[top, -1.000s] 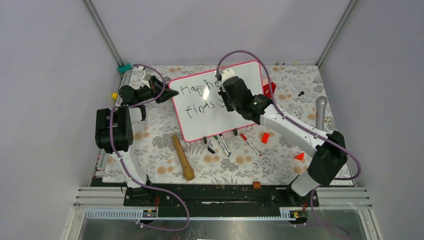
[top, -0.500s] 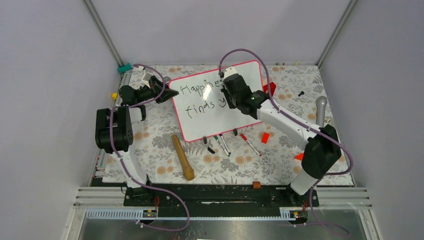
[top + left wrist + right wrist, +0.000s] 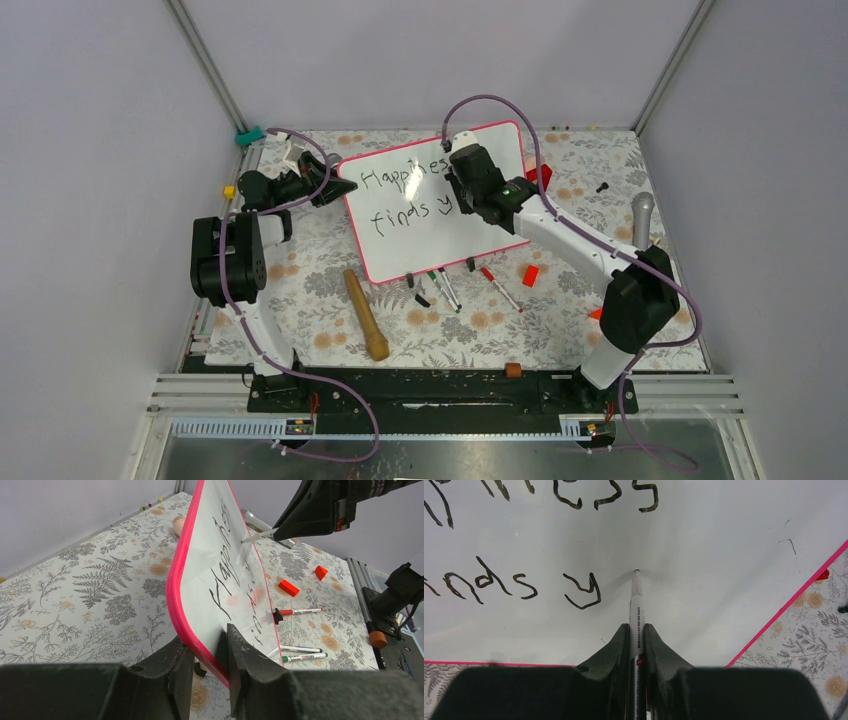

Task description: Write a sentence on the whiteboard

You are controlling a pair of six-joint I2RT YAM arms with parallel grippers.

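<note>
Large glossy white rectangular whiteboard with thin pink-red frame sits toward the far middle of the floral-patterned table, tilted up off the cloth rather than lying flat. Left gripper clamped on the board's left edge, one finger on each face of the pink rim. Right gripper closed tight on a slim white-barrelled marker, arm reaching over the board from the right. Marker tip sits at the white surface just right of the last letter; looks like contact, cannot confirm. Thin black handwritten sentence in two lines: upper reads "Happiness", lower "finds y". In the overhead view the right gripper covers the end of the upper line. Loose on the cloth just beside the board's near edge: a few thin marker pens, a red-capped pen, a small red block. Wooden pestle-shaped stick lies nearer the arm bases, apart from the board. Grey metallic cylinder at the right side, well apart.
</note>
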